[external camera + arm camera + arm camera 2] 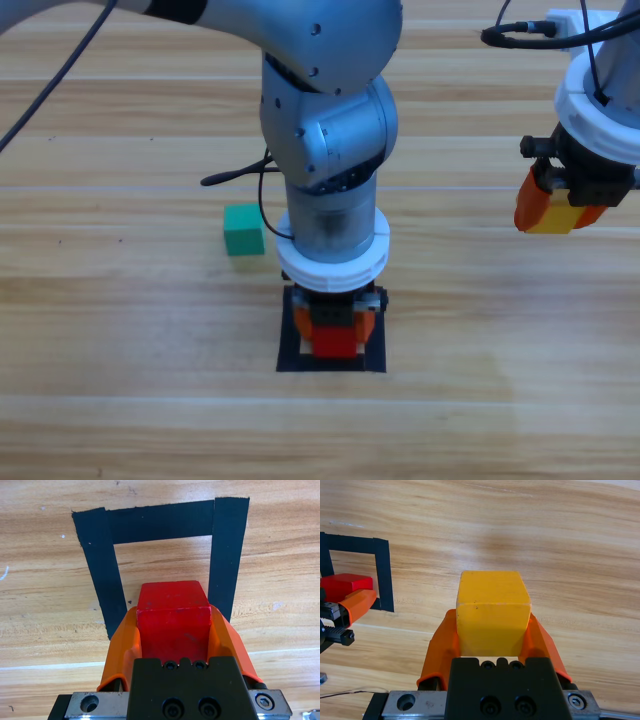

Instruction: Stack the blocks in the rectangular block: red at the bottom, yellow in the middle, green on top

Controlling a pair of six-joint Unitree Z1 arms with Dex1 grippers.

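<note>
While the left gripper [336, 335] is squeezing the red cube [174, 620] over the black tape rectangle [104, 570], the right gripper [560, 212] is waiting off to the side, squeezing the yellow cube [492, 611]. The green cube [243, 229] is sitting alone on the table. If red is landing crooked, the stack may be wobbling. Both wrist views are showing the rectangle's bare middle.

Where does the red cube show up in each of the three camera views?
High view: red cube low centre, in the left gripper.
Left wrist view: centre, between the orange jaws.
Right wrist view: far left edge.
Shared landmark: the black tape rectangle.
</note>
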